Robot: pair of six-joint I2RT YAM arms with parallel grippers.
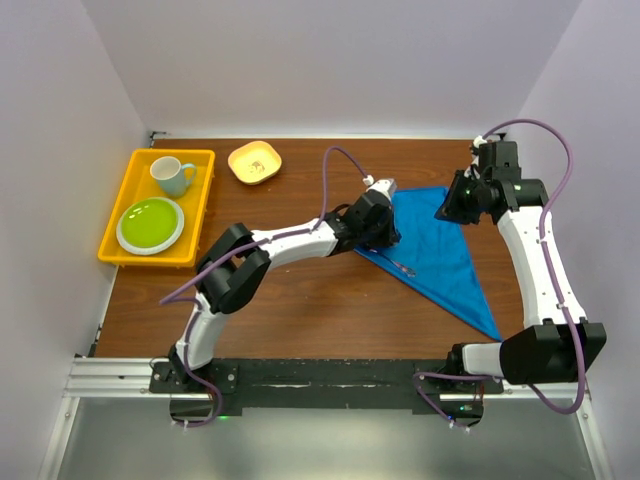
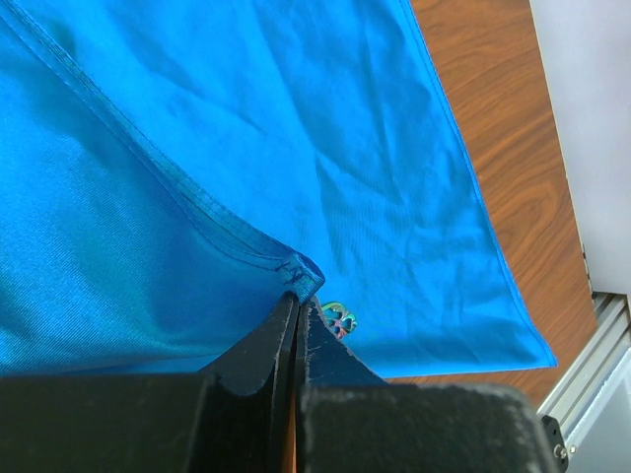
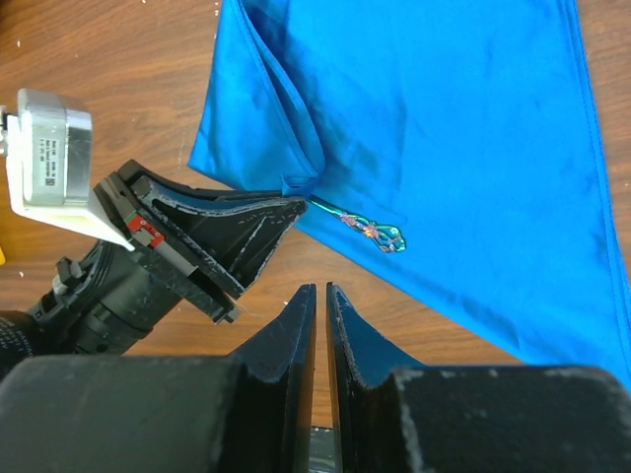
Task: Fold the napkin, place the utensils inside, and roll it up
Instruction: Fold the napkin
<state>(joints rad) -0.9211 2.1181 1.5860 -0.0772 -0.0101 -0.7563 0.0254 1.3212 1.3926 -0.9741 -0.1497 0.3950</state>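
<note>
- Found the left gripper (image 2: 298, 296) pinched shut on a folded hem of the napkin (image 2: 296, 128), jaws pressed flat together around the cloth.
- Found the right gripper (image 3: 320, 294) closed to a bare slit and holding nothing, hovering over the table (image 3: 118, 59) just beside the napkin's edge, tips near the left one's.
- Spotted the utensil (image 3: 370, 229) lying on the lower layer of blue cloth, one end tucked under the pinched fold, the ornate end poking out just beside the left tips.
- Judged the utensil at risk: could have been dragged or flicked off onto the wood by a quick pull of the hem, lying as it did right at the gripped edge.
- Judged a slip likely too: gripped only a small bunch of smooth fabric, so might have lost it mid-pull and left a crooked fold.
- Reckoned on a clash between the two grippers, set so near each other over one corner.
- Noted, well apart at the far left, a yellow tray (image 1: 170, 153) holding a pale mug (image 1: 172, 176) and a green plate (image 1: 150, 226) side by side; could not tell the mug's contents.
- Noted a small yellow bowl (image 1: 233, 160) just beside the tray, with a dark speck inside too small to name.
</note>
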